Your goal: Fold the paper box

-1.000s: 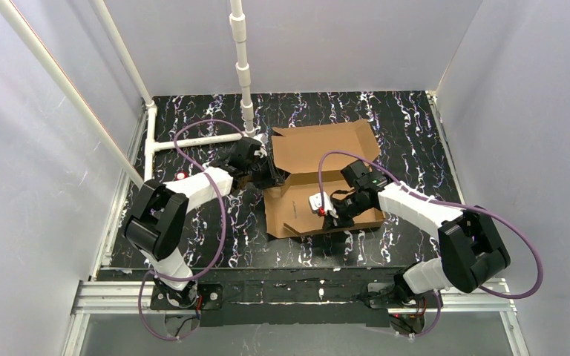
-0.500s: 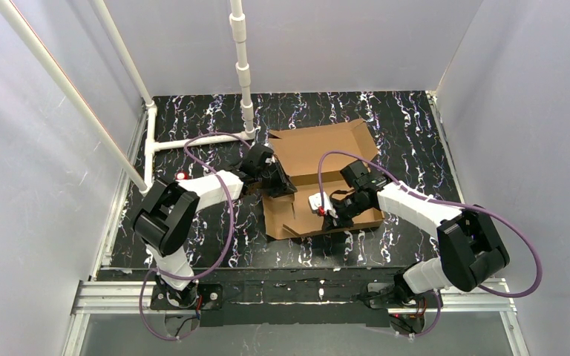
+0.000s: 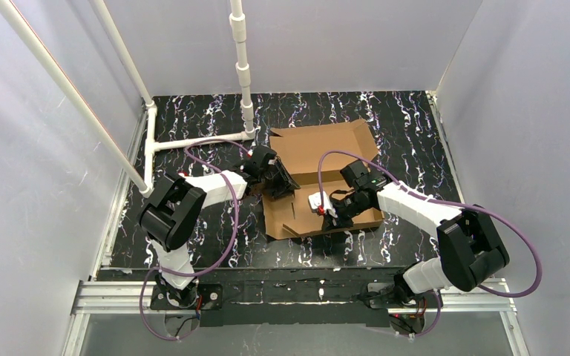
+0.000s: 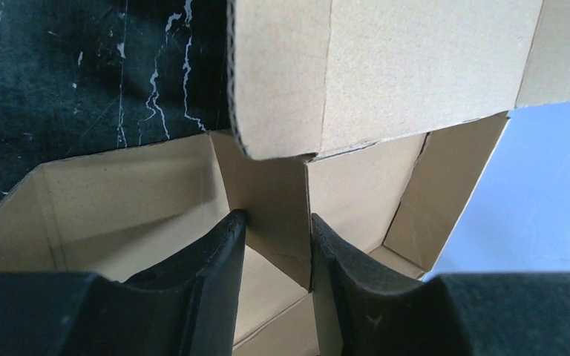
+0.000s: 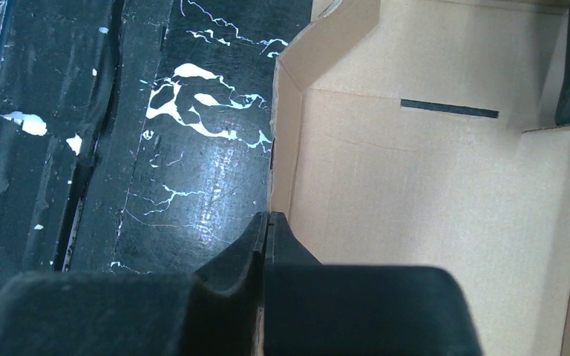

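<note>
Top external: high behind arm bases, looking down on whole table.
Left wrist: close, facing into the paper box.
Right wrist: close, along its wall.
Shared: paper box.

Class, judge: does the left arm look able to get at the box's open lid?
Probably yes: the left gripper stands at the left wall of the paper box; the lid lies open just beyond, unobstructed.

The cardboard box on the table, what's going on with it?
Two robot arms are folding the box into shape. The right gripper is pinched shut on one of its upright walls, at the edge next to the bare table. The left gripper is at the box's left side with its jaws apart around an upright flap, not clamping it. The lid is open on the far side.
</note>
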`<state>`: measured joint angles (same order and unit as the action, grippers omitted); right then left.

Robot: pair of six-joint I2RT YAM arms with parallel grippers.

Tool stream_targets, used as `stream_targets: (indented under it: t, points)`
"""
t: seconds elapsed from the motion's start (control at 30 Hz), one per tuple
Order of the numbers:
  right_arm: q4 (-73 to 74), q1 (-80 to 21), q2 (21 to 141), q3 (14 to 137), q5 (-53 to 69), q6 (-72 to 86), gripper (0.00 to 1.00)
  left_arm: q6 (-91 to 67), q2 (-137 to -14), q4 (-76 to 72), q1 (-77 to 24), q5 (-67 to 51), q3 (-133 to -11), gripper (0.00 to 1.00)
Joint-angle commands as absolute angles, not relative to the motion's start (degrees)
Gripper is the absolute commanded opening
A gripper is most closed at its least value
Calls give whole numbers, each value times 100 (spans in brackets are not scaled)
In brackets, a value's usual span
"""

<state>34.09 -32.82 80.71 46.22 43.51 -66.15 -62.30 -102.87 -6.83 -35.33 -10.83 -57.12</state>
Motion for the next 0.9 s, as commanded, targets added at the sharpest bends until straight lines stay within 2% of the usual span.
stream_targets:
  t: [0.0, 0.37, 0.53, 0.67, 0.73, 0.8, 0.87]
  points:
    - [3386, -3349, 8157, 4566, 4371, -6582, 1, -6569, -10358, -912, -3536, -757, -5871, 33]
    - [3375, -3349, 8200, 4544, 4373, -6574, 1, -6669, -10564, -1400, -3540, -605, -5935, 35]
    - [3376, -3346, 8200, 4544, 4339, -6559, 1, -6357, -10494, -2078, -3540, -920, -5837, 48]
    - [3377, -3344, 8201, 4553, 4321, -6534, 1, -6079, -10358, -2157, -3518, -1126, -5835, 50]
    - [3375, -3336, 8200, 4565, 4318, -6515, 1, -6002, -10257, -2156, -3487, -1124, -5781, 48]
    - [3375, -3332, 8192, 4562, 4313, -6508, 1, -6002, -10136, -2152, -3450, -1045, -5678, 35]
    - [3375, -3310, 8183, 4555, 4318, -6491, 1, -6020, -10057, -2151, -3384, -1033, -5603, 28]
